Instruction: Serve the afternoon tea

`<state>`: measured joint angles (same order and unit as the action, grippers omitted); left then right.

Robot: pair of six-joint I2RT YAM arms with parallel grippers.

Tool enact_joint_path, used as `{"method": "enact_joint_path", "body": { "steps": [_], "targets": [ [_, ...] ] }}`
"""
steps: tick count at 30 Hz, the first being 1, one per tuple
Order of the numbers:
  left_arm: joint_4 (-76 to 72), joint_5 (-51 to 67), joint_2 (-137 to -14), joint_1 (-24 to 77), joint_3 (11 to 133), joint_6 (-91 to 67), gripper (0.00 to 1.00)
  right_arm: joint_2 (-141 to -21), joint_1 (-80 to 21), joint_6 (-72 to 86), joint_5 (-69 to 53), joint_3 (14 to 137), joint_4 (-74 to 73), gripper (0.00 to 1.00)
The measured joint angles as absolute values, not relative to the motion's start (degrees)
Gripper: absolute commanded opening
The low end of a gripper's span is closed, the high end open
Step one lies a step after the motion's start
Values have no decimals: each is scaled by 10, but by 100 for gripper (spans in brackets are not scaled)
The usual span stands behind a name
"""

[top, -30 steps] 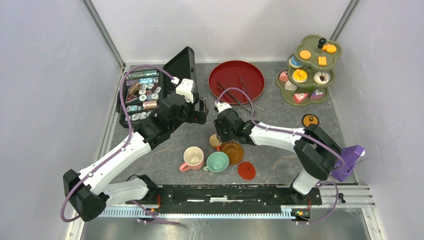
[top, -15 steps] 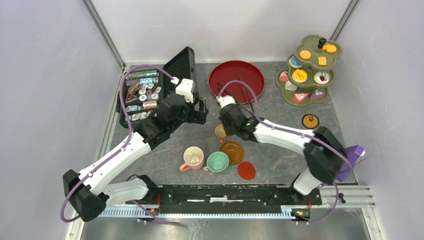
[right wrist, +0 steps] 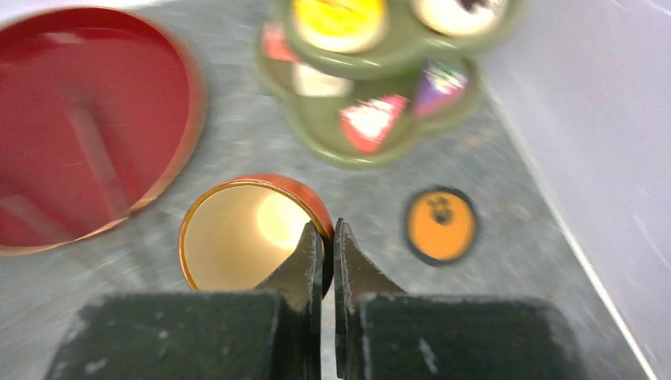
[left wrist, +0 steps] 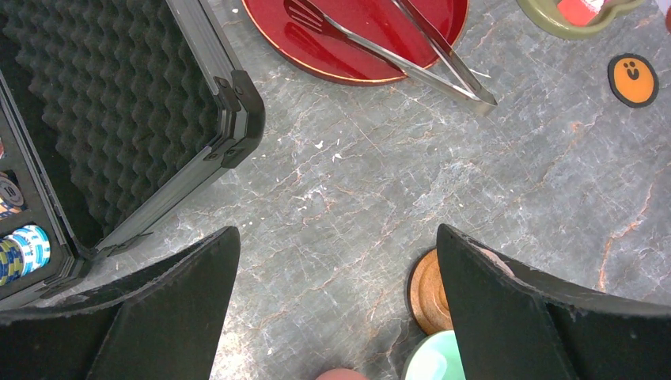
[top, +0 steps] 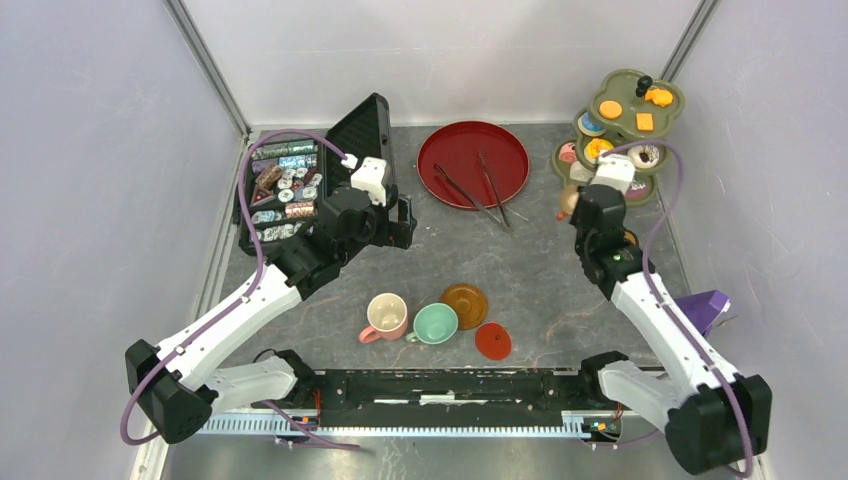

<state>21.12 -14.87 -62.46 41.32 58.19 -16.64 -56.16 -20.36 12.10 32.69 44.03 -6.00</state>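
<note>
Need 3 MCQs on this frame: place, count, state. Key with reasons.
1. Where do the tongs lie? A on the red tray B in the black case C on the green stand
2. Cups standing beside the brown saucer? A one B two C four
3. Right gripper jaws? A wide open B shut on the rim of the small orange cup C shut on nothing
Key: 1 A, their arms rest on it. 2 B, pink cup and mint cup. 3 B, wrist view shows them pinching the rim.

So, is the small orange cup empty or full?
Empty: inside the small orange cup the right wrist view shows only bare pale wall.
</note>
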Motion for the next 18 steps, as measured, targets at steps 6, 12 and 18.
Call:
{"method": "enact_joint_path", "body": {
  "steps": [6,12,18],
  "targets": [
    [211,-149,-625,413,582,-166,100,-629,-9,189,312,443,-134,0],
    [211,-149,-625,413,582,-166,100,-670,117,256,267,432,-147,0],
    [211,-149,-625,413,582,-166,100,-759,166,283,231,442,-151,0]
  ]
}}
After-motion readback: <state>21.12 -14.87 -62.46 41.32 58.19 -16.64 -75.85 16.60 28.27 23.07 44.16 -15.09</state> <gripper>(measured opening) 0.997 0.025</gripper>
